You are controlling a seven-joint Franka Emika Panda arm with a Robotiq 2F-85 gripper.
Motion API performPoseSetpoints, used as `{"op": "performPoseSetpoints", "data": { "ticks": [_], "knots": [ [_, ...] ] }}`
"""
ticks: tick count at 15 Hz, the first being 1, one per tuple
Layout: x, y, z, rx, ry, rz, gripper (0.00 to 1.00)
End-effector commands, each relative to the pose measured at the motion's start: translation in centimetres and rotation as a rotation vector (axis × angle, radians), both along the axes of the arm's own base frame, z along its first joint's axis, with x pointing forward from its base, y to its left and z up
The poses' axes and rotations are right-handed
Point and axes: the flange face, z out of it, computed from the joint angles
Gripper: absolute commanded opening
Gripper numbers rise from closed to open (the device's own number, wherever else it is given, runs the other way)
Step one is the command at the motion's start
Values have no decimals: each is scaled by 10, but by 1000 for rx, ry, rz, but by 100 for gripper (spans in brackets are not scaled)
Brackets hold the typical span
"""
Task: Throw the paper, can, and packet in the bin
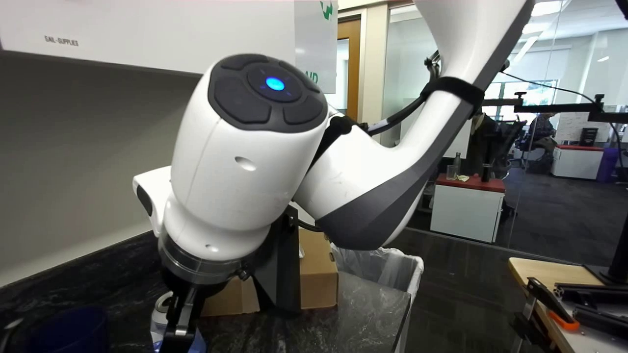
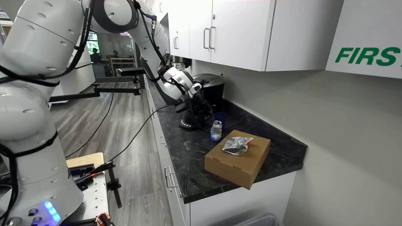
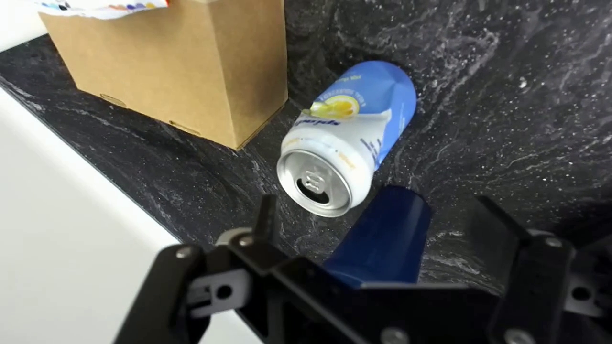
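Note:
The can [image 3: 344,124] stands on the dark counter, blue below and white with a silver top above, dented. It also shows in both exterior views [image 1: 159,318] [image 2: 216,131], partly behind a gripper finger in one of them. The silver packet [image 2: 237,145] lies on top of the cardboard box; its printed edge shows in the wrist view [image 3: 100,8]. The bin [image 1: 417,274], lined with a whitish bag, stands past the counter's end. No paper shows. My gripper [image 3: 377,208] is open and empty, its fingers wide apart, above the counter, with the can ahead of them.
The brown cardboard box [image 2: 232,171] sits beside the can near the counter's end. A dark blue cup [image 3: 382,234] stands close to the can, in line with the gap between my fingers. A black appliance [image 2: 213,81] stands behind the gripper. White cabinets [image 2: 235,34] hang above the counter.

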Motion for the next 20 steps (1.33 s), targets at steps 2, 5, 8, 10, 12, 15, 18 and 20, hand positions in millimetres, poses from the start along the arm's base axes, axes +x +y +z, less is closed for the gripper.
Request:
{"op": "performPoseSetpoints", "data": {
  "ticks": [2, 5, 8, 10, 12, 15, 18, 20],
  "knots": [
    [12, 6, -17, -7, -15, -3, 100],
    [27, 7, -21, -3, -24, -9, 100],
    [44, 8, -22, -6, -41, -7, 100],
    [50, 6, -22, -9, -50, -11, 100],
    [55, 1, -26, -18, -50, -19, 100],
    [58, -14, -38, -35, -36, -52, 100],
    [58, -27, -48, -52, -20, -75, 100],
    [57, -31, -51, -54, -10, -82, 100]
  ]
}}
